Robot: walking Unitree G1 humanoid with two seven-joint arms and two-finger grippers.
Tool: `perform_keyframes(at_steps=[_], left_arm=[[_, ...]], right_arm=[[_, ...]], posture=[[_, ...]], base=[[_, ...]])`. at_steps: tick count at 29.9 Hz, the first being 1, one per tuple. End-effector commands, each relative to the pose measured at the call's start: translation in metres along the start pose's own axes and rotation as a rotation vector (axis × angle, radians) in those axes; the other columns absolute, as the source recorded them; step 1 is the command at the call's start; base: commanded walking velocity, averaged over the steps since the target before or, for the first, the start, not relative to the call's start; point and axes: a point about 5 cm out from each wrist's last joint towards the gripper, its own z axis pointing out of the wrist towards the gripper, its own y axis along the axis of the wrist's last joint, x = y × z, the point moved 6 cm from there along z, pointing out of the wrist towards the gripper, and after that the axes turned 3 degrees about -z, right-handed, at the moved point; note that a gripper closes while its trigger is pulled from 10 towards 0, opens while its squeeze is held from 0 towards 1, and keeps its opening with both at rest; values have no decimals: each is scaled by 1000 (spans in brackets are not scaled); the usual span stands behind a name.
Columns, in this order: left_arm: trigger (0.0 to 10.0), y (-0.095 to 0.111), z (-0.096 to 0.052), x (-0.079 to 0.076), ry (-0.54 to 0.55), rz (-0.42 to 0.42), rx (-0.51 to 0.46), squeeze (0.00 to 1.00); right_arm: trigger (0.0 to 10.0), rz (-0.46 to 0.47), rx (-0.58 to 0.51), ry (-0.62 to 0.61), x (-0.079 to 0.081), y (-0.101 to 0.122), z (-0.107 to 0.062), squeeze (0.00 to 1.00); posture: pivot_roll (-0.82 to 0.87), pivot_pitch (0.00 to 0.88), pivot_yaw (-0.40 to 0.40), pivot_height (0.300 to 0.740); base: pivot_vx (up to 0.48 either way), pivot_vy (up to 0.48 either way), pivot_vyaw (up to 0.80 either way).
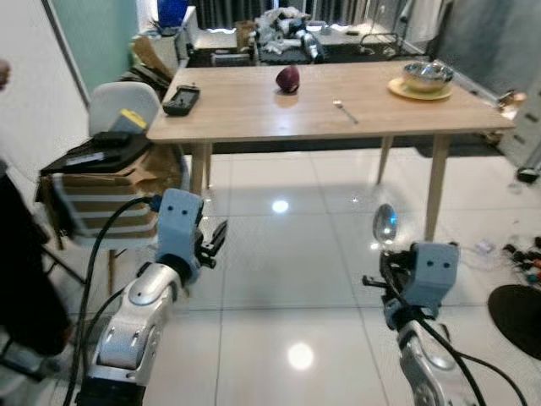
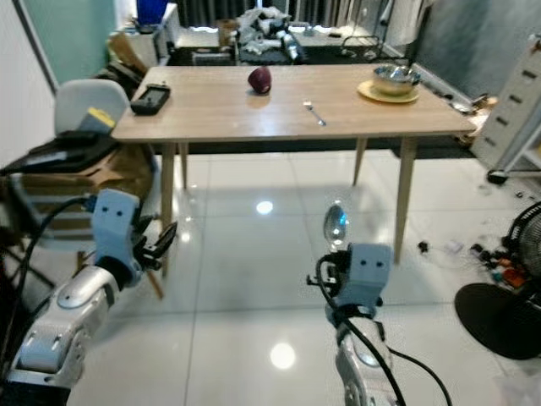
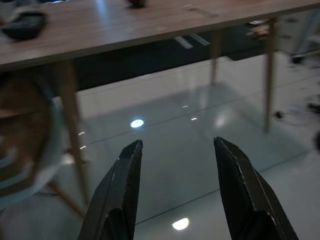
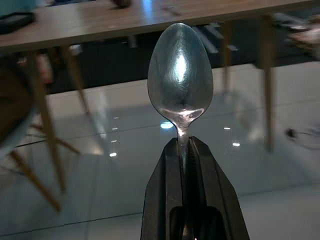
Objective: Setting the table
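My right gripper [image 1: 387, 254] is shut on the handle of a silver spoon [image 4: 180, 75], whose bowl [image 1: 385, 224] stands upright above the fingers, over the floor short of the table. My left gripper [image 3: 177, 165] is open with nothing between its fingers [image 1: 215, 237], also held over the floor. Ahead stands a long wooden table [image 1: 254, 114]. On it lie a small fork [image 1: 345, 111] near the middle, a yellow plate [image 1: 397, 88] with a metal bowl [image 1: 427, 76] at the far right, and a dark red round object [image 1: 287, 79].
A black device [image 1: 181, 101] lies at the table's left end. A white chair [image 1: 114, 106] piled with boxes and a dark pad stands left of the table. Clutter fills the counter behind. A black fan base [image 2: 499, 317] and small items lie on the glossy floor at right.
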Motion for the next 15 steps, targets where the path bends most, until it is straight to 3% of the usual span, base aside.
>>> perform_keyframes(at_steps=[1,9,15], left_arm=[[10000,-5,-2,2,3,2,13,0],[10000,-4,-2,2,1,2,11,0],[10000,-4,-2,2,2,-1,9,0]], right_arm=[[10000,2,9,-13,-3,-4,-2,0],[10000,2,10,-13,-3,-4,-2,0],[10000,4,11,-13,-2,-4,-2,0]], posture=[[69,70,66,740],[70,71,67,740],[70,72,67,740]], base=[[-281,0,0],[-268,0,0],[0,0,0]])
